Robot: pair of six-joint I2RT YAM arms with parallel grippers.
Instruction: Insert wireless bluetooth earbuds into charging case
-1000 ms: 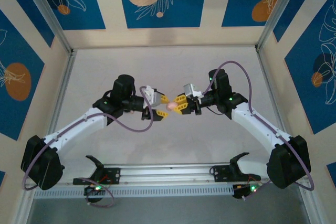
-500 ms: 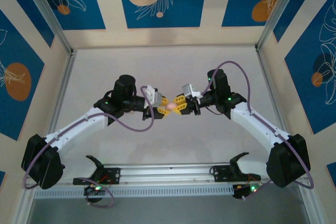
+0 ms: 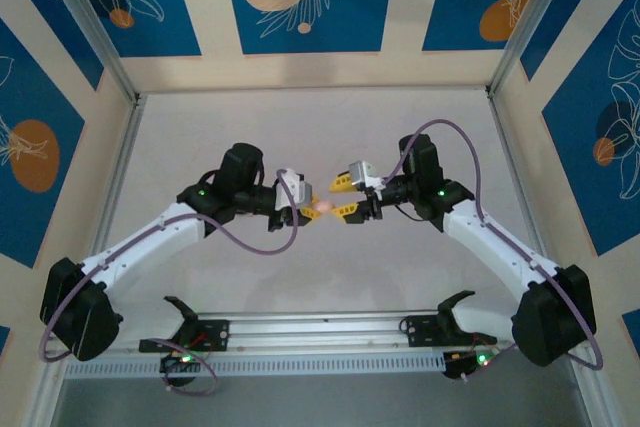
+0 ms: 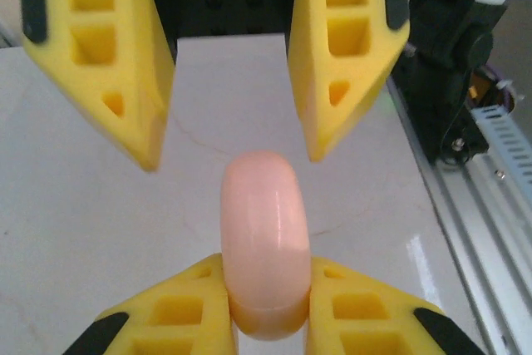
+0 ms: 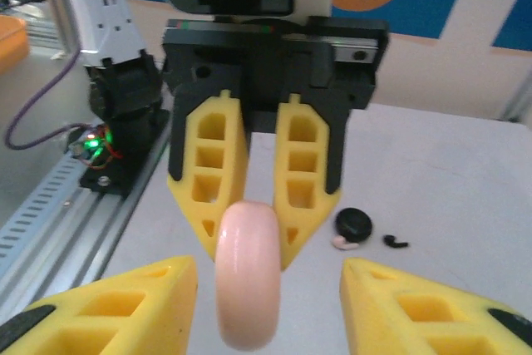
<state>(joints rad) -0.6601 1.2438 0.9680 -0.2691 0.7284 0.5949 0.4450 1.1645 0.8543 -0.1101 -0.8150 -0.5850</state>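
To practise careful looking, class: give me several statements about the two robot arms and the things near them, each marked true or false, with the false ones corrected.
1. The left pincer is shut on the pink case. True.
2. The right pincer also clamps the pink case. False: its fingers are spread wide, clear of the case.
3. A small black earbud lies on the table. True.
4. The round black disc is held in a pincer. False: it lies on the table, near the earbud.

Pink case (image 4: pixel 264 205) upright in L tool (image 4: pixel 266 276), tiny blk earbud (image 5: pixel 396 243) on table (image 5: pixel 465 172)
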